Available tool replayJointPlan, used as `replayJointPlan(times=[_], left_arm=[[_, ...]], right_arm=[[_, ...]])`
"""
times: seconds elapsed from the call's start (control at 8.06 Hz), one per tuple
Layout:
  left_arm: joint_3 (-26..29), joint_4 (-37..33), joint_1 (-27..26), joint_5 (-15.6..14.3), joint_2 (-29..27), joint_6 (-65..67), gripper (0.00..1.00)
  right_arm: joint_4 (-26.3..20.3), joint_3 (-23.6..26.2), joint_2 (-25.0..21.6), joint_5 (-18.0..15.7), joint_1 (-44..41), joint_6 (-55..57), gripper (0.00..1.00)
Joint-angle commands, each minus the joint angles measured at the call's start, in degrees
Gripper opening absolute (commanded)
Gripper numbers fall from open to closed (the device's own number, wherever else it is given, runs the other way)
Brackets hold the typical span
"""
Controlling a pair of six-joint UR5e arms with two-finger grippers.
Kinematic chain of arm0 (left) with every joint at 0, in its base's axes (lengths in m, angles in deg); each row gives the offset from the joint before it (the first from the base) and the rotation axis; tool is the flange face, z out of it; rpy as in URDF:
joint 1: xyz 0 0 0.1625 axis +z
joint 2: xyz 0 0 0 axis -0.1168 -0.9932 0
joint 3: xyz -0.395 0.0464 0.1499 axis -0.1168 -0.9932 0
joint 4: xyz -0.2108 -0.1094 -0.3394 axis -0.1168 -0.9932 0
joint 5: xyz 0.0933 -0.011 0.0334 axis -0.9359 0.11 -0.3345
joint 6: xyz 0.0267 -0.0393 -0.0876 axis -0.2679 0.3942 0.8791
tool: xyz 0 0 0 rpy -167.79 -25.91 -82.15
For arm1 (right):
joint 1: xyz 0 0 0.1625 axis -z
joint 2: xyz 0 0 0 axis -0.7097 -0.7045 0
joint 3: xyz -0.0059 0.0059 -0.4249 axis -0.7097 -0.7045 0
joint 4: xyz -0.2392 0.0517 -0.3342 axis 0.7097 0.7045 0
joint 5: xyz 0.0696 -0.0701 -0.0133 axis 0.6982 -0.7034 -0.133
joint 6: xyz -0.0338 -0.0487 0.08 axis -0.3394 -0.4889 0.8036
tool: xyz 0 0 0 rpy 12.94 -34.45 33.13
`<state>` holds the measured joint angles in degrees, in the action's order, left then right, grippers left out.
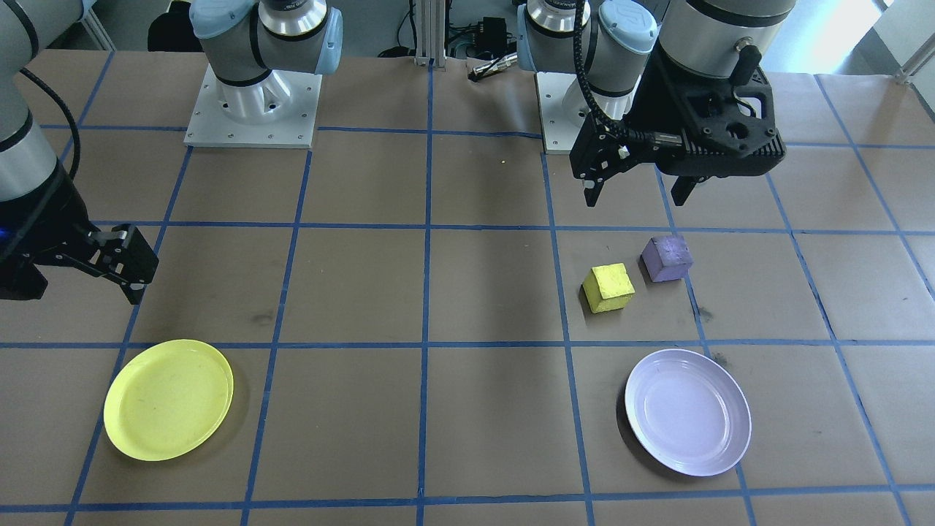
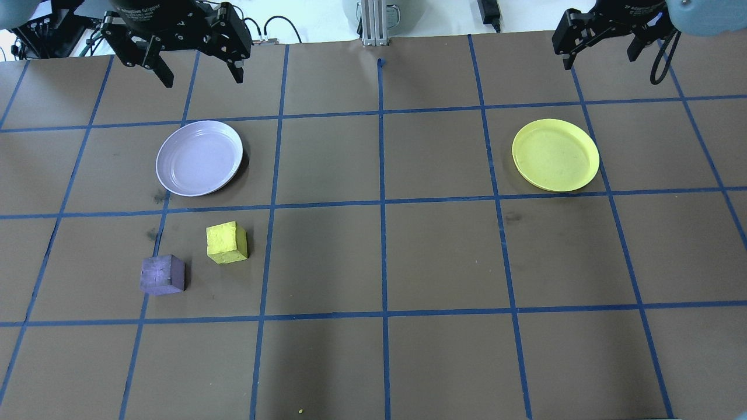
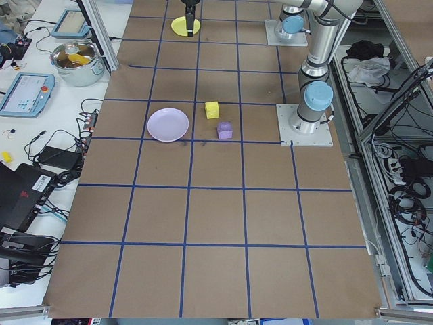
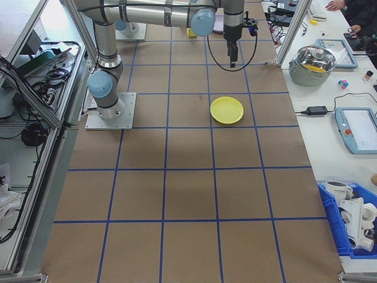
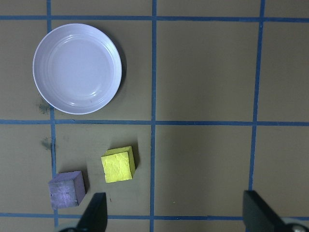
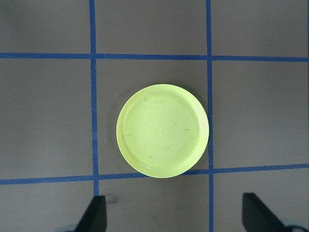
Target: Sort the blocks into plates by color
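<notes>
White lettering on the black body of the left gripper [image 2: 204, 81], just above its fingers, reads "Adaptive Gripper"; whatever comes before those words is too small to make out. The right gripper [image 2: 600, 61] has a matching line in the same spot above its fingers, and only "Adaptive Gripper" can be made out, faintly. Well off to the right gripper's side, past the table edge, a white mug [image 4: 337, 188] has dark letters, perhaps "HOM", too small to be sure.

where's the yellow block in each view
Front-facing: yellow block right of centre.
Overhead: left of centre.
Exterior left: upper middle.
Exterior right: a yellow sliver behind the near arm, likely it.
Left wrist: lower left.
Right wrist: not in it.
Shared landmark: purple block beside it.
</notes>
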<state>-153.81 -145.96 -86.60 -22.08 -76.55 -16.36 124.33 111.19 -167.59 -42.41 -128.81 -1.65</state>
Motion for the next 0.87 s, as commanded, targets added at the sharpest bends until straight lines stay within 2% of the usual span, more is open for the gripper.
replayJointPlan(times=[0.0,0.37,0.74], left_arm=[[-0.41,0.19,-0.03,-0.18,0.43,-0.12,1.00],[-2.96,0.36,1.02,-0.44,1.58,-0.21,1.00],[-3.66,-0.16,6.90,-0.62,1.58,-1.09,1.00]], right_arm=[[-0.15,0.00,-0.04,0.00,0.01,0.04,1.00],[-0.24,0.09,-0.04,0.00,0.01,0.04,1.00],[-0.06,0.09,0.05,0.00,0.01,-0.05,1.00]])
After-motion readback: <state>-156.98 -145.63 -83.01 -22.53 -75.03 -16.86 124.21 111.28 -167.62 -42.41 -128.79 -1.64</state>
